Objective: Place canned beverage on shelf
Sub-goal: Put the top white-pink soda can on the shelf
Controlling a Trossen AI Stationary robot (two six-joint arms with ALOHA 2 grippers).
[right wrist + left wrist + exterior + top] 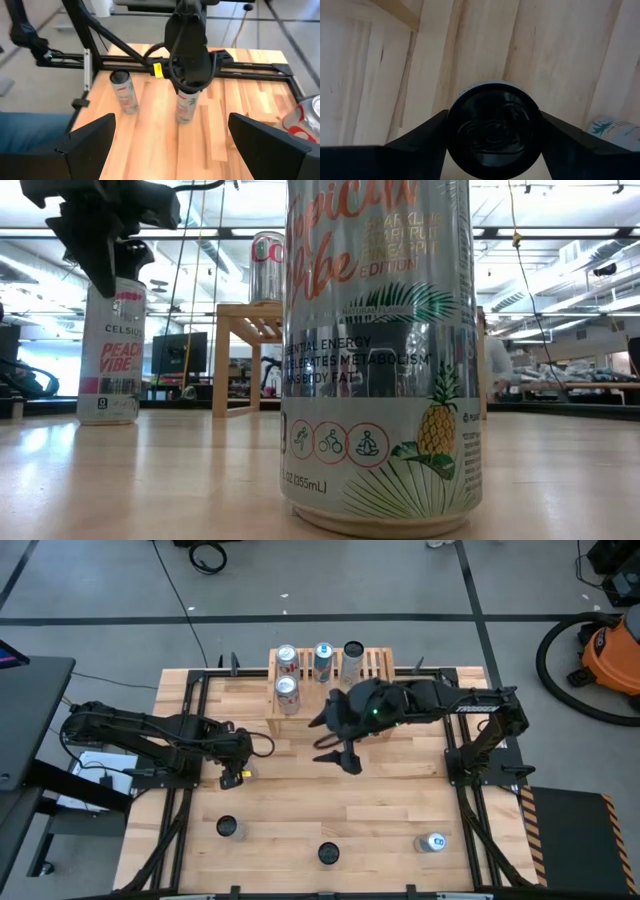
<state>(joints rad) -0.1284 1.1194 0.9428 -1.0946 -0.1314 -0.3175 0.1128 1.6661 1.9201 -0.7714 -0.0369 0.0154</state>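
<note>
From my seat I see the left claw (237, 776) low over the left part of the tabletop (400, 810), clenched around the top of an upright can (185, 106); the left wrist view shows its dark lid (492, 132) pinched between the two fingers (417, 135), and the right wrist view shows the can standing on the wood under that claw. Along the near edge I count a dark-topped can (227, 828), a second dark-topped one (328, 853) and, further right, a blue-topped can (434, 842).

The shelf (330, 690) sits at the far middle of the tabletop. A red-and-white can (287, 658), a blue can (323, 655) and a dark-topped can (352, 651) stand along its far side, and one more red-and-white can (287, 692) stands at its nearer left part.

The right claw (333, 748) hangs just in front of the shelf, released, its fingers (85, 140) spread wide with nothing between them, pointing toward the left arm.
</note>
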